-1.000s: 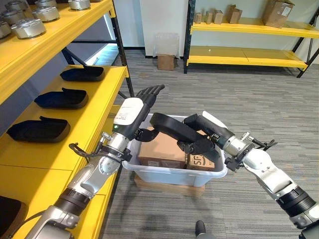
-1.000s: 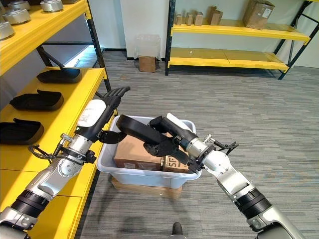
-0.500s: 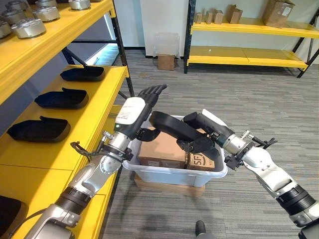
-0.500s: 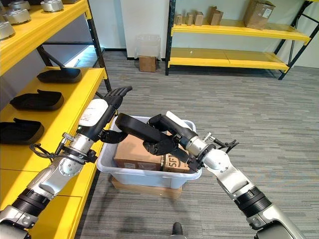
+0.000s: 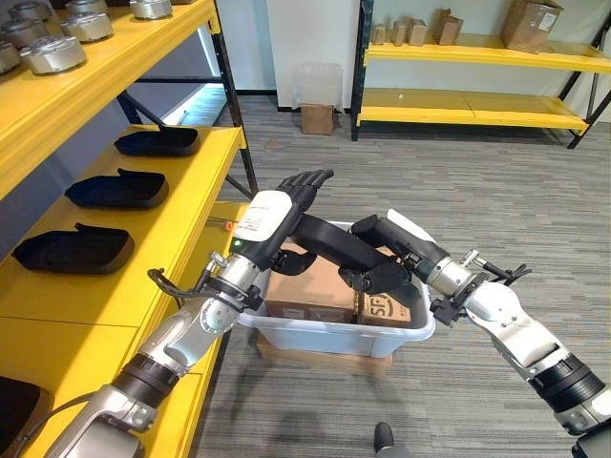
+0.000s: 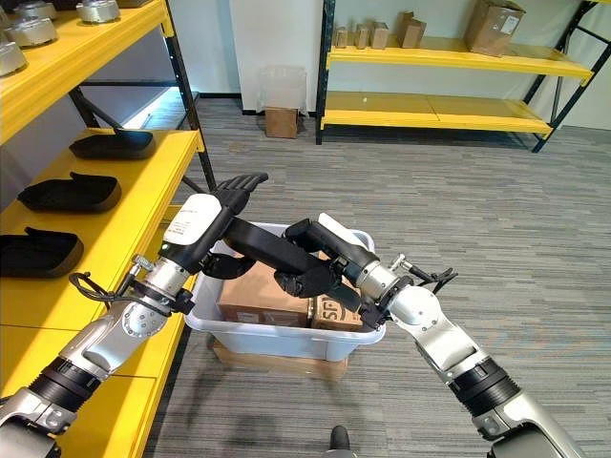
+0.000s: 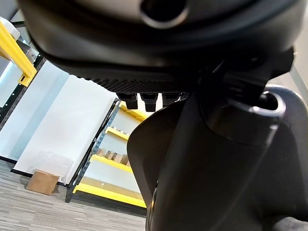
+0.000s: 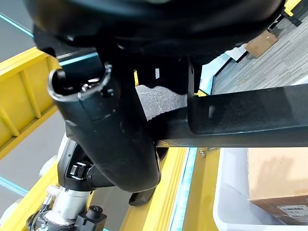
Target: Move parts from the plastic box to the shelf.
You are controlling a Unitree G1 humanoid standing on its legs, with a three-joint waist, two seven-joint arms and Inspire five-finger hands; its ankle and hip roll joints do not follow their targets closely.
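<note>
Shelf [image 5: 143, 258]: yellow rack along the left side; four black moulded parts [image 5: 72, 250] lie in a row on its middle level, metal discs [image 5: 52, 52] on the level above.
Far shelving [image 5: 477, 105]: second yellow rack across the room, cardboard boxes [image 5: 531, 24] on its upper level.
Plastic box [image 5: 334, 336]: pale tub on the floor just right of the shelf, holding brown cartons [image 5: 310, 286].
Black part [image 5: 348, 250]: long dark moulded piece, held above the plastic box between both hands — clear of the cartons.
Right hand [image 5: 387, 272]: fingers curled round the part's right end.
Left hand [image 5: 286, 205]: fingers straight, reaching far over the part's left end — thumb under it.
</note>
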